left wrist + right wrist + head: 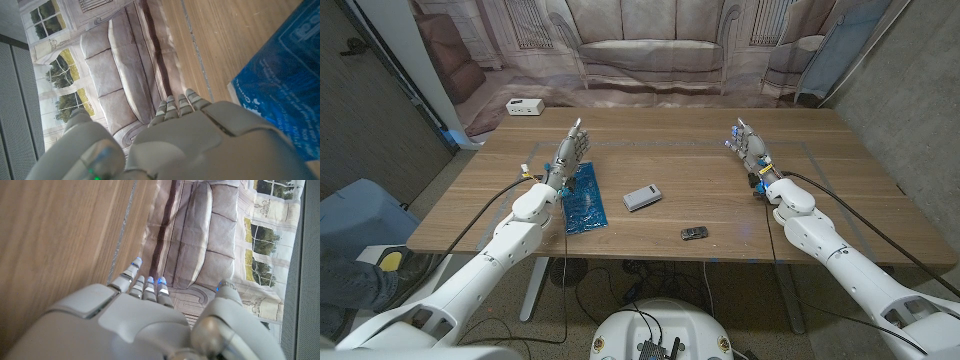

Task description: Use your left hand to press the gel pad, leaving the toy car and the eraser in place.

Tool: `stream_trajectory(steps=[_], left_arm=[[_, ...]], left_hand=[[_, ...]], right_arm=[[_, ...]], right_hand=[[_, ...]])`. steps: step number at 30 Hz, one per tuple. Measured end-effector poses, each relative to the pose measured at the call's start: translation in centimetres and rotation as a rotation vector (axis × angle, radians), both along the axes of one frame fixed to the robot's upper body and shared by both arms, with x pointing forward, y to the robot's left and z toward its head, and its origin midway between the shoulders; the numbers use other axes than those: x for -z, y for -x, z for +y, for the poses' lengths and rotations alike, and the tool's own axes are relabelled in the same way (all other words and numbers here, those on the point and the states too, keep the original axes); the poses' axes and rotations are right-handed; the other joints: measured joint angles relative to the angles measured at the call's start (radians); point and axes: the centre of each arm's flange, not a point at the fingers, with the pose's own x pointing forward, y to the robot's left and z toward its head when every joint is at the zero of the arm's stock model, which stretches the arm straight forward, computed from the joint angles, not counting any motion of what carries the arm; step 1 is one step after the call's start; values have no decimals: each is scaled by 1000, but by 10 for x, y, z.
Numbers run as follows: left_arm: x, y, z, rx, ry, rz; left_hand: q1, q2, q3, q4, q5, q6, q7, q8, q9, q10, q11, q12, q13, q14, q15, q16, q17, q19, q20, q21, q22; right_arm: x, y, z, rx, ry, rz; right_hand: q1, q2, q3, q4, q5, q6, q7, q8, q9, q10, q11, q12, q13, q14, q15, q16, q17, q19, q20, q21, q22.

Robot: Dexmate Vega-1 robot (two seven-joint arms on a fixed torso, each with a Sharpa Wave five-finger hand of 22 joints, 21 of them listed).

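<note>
The blue gel pad (583, 199) is seen lying flat on the wooden counter (680, 160), and every other place is given from it. The left hand (570, 152) is found at the pad's far left corner, just beside or slightly over its edge; contact with the pad cannot be confirmed from the head view. Its fingers are extended and held close together, pointing away from the robot, and nothing is held in them. In the left wrist view the back of the left hand (200, 145) is shown with its fingertips (175, 105) reaching forward side by side, and the gel pad (285, 95) with its printed blue cover is seen just beside the hand. The white eraser (642, 197) is placed near the pad's right side, apart from it. The small dark toy car (694, 233) is set farther to the right of the pad and nearer the robot, past the eraser. The right hand (751, 148) is held well apart from the pad, on the far right part of the counter, with its fingers extended together and holding nothing; in the right wrist view the right hand (135, 325) is seen above bare wood. A white power strip (524, 107) is seen beyond the pad, on the counter's far left corner, before a printed backdrop of a sofa (650, 50).
</note>
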Motion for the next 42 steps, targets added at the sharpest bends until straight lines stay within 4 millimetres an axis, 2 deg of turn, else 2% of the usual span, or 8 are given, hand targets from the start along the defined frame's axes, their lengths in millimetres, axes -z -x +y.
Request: stream_trajectory(steps=[10, 17, 24, 31, 34, 37, 40, 42], left_arm=[[-2, 19, 3, -30, -17, -34], [-8, 31, 11, -52, -42, -83], [-13, 35, 21, -70, -75, -117], [-18, 36, 27, -83, -93, -138], [-21, 37, 29, -93, -110, -147], [-24, 38, 30, -106, -125, -156], [-28, 40, 30, -120, -137, -168], [-29, 41, 31, -128, -142, -177]], left_hand=[[0, 0, 0, 0, 0, 8, 7, 0, 0, 12, 10, 4, 0, 13, 2, 0, 0, 13, 5, 0, 0], [0, 0, 0, 0, 0, 52, 5, 13, 0, 56, -2, 19, -3, 54, -7, 11, 0, 44, 7, 7, 0], [0, 0, 0, 0, 0, 89, 1, 15, 0, 77, -6, 27, -3, 79, -15, 11, 0, 61, 8, 7, 0], [5, 5, 0, 0, 0, 124, 5, 23, 0, 110, -6, 35, -3, 104, -15, 18, 0, 88, 9, 11, 0], [5, 6, -4, -4, 0, 129, 10, 23, 0, 111, -8, 35, -3, 107, -18, 18, 0, 65, -2, -2, 0], [11, 11, -4, -4, 0, 135, 5, 23, 0, 111, -8, 35, -3, 107, -19, 14, 0, 57, -11, -6, 0], [10, 11, -4, -4, 0, 153, 1, 23, 0, 121, -17, 35, -3, 113, -25, 14, 0, 59, -12, -6, 0], [10, 11, -4, -4, 0, 169, 0, 23, 0, 137, -19, 35, -3, 127, -31, 14, 0, 84, -13, -5, 0]], right_arm=[[-4, 4, 3, -26, -4, -37], [-4, 9, 5, -33, -5, -57], [-7, 15, 8, -24, 3, -86], [-11, 21, 8, -14, 6, -121], [-13, 23, 8, -12, 10, -129], [-14, 24, 7, -12, 13, -134], [-15, 24, 8, -18, 20, -140], [-17, 23, 7, -23, 26, -144]], right_hand=[[0, 0, 0, 0, 0, 0, 0, 0, 0, 4, 4, 0, 0, 6, 6, 0, 0, 0, 0, 0, 0], [0, 0, 0, 0, 0, 0, 0, 0, 0, 4, 3, 0, 0, 6, 5, 0, 0, 5, 5, 0, 0], [0, 0, 0, 0, 4, 30, 9, 8, 4, 9, 9, 0, 0, 13, 5, 0, 0, 9, 9, 0, 0], [0, 0, 0, 0, 4, 19, -2, 3, 4, 20, 9, 0, 0, 20, 2, 0, 0, 20, 6, 0, 0], [0, 0, 0, 0, 4, 19, -2, 3, 4, 20, 9, 0, 0, 24, -2, 0, 0, 19, 6, 0, 0], [4, -4, 0, 0, 4, 19, -2, 3, 4, 20, 9, 0, 0, 24, -2, 0, 0, 25, 0, 0, 0], [4, -4, 0, 0, 4, 19, -2, 3, 4, 20, 9, 0, 0, 28, 2, 0, 0, 25, 0, 0, 0], [4, -4, 0, 0, 4, 19, -2, 3, 4, 24, 12, 0, 0, 29, 4, 0, 0, 25, 0, 0, 0]])
